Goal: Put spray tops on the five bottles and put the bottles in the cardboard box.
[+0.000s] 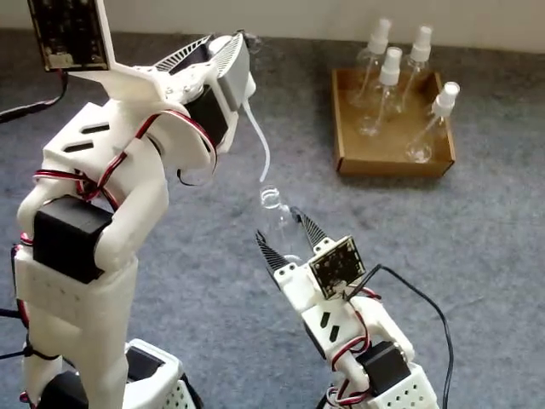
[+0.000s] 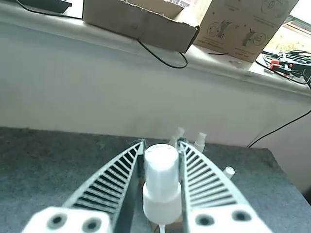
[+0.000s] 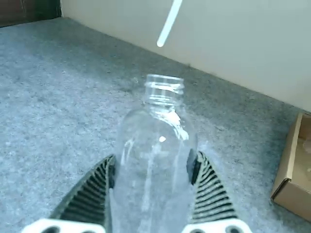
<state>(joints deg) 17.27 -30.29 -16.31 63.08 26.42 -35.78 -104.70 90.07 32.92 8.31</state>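
In the upper left of the high view, we see the left claw clenched on the last spray top, its fingers closed on the white cap from both sides, as its own wrist view confirms. The thin tube hangs down from the top toward the middle of the frame. Its tip ends just above the open neck of the fifth bottle and is not yet inside it. The right claw, at the lower centre, grasps that clear bottle around its body and holds it roughly upright. We cannot tell whether its base rests on the grey table. In the upper right of the frame the cardboard box already holds four capped bottles, each with a white top on. We judge the task mostly done: four of the five bottles are finished and boxed. What remains is to feed the tube into the neck, seat the top on this bottle, and carry the bottle to the box.
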